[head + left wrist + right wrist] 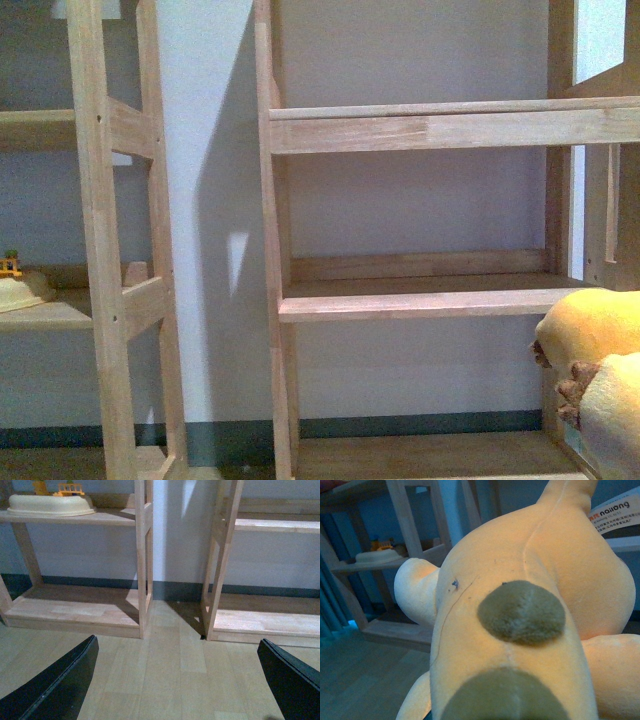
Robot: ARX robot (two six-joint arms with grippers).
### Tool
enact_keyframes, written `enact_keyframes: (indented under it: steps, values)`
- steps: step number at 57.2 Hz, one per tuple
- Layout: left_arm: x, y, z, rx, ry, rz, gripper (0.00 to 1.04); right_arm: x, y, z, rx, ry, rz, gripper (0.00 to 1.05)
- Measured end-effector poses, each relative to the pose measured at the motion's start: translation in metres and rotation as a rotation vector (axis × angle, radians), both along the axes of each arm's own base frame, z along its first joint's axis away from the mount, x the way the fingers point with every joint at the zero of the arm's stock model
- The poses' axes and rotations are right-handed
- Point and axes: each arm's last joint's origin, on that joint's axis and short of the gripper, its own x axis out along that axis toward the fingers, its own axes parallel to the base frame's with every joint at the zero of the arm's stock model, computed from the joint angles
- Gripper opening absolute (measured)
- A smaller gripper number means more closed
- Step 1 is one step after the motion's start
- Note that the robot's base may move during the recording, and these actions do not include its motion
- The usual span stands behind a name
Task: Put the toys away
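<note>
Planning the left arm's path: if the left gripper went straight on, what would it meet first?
Likely the wooden floor between the two shelf units, else the dark baseboard behind; depth is unclear. Nothing lies between the left gripper's open fingers.

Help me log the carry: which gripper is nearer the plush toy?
Right. The plush toy fills the right wrist view, close against that arm. The left gripper hangs open over the floor facing the shelves, with no plush in its view.
</note>
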Motion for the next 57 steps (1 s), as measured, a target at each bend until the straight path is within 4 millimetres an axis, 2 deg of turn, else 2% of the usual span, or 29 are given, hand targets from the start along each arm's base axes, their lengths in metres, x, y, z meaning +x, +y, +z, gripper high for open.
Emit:
enact_keyframes:
  steps: [57]
  values:
    - [0.0000,0.0000,0.0000,0.000,0.000,0.001,0.99,0.0000,0.0000,-0.0001,0.000,0.000,0.001,0.18]
